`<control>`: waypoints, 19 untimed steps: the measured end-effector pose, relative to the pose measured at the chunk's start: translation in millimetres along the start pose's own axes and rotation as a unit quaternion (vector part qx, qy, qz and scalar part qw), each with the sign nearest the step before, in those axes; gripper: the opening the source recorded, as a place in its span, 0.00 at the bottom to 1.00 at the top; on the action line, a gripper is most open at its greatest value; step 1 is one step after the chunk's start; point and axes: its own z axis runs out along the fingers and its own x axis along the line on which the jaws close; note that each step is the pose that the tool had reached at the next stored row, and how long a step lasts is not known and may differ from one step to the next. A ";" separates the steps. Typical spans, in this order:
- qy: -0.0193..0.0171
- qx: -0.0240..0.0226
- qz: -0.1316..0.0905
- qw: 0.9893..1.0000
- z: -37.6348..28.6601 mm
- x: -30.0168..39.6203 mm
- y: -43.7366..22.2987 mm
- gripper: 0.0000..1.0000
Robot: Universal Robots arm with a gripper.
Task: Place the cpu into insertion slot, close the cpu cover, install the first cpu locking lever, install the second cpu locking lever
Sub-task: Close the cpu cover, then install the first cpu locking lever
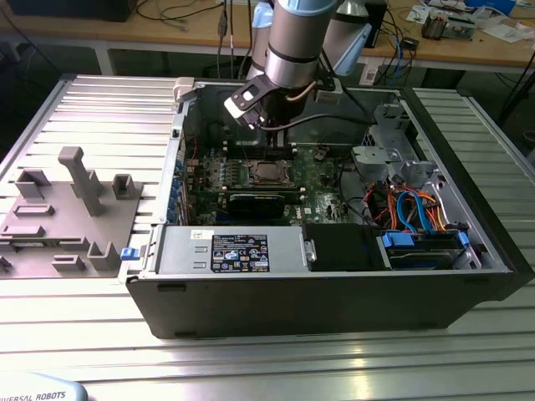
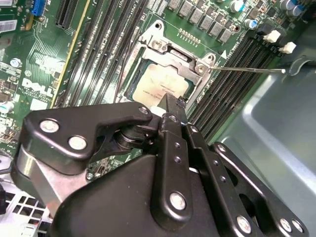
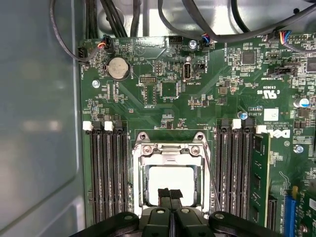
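First wrist view: gripper (image 3: pixel 170 194), 2 fingers pressed together with nothing between them, tips poised over the cpu (image 3: pixel 170 177). Cpu lies in the insertion slot (image 3: pixel 144 185) on the green board (image 3: pixel 163 89). Cpu cover (image 3: pixel 170 148) frames it. 1 thin lever rod (image 3: pixel 212 173) slants beside the socket.

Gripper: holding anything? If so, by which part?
Nothing is held. The gripper has its fingertips shut together with nothing between them, over the cpu, which lies framed by the lowered cpu cover.
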 end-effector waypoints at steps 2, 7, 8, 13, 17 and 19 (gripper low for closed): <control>0.000 0.000 0.000 1.000 -3.2 0.2 -0.3 0.11; 0.001 0.000 0.000 1.000 -13.3 0.9 -0.9 0.11; 0.001 0.000 0.000 1.000 -14.7 0.9 -1.1 0.11; 0.002 0.000 0.000 1.000 -19.3 1.2 -1.4 0.11; 0.002 0.000 0.000 1.000 -19.3 1.2 -1.4 0.11; 0.002 0.000 0.000 1.000 -19.3 1.2 -1.4 0.11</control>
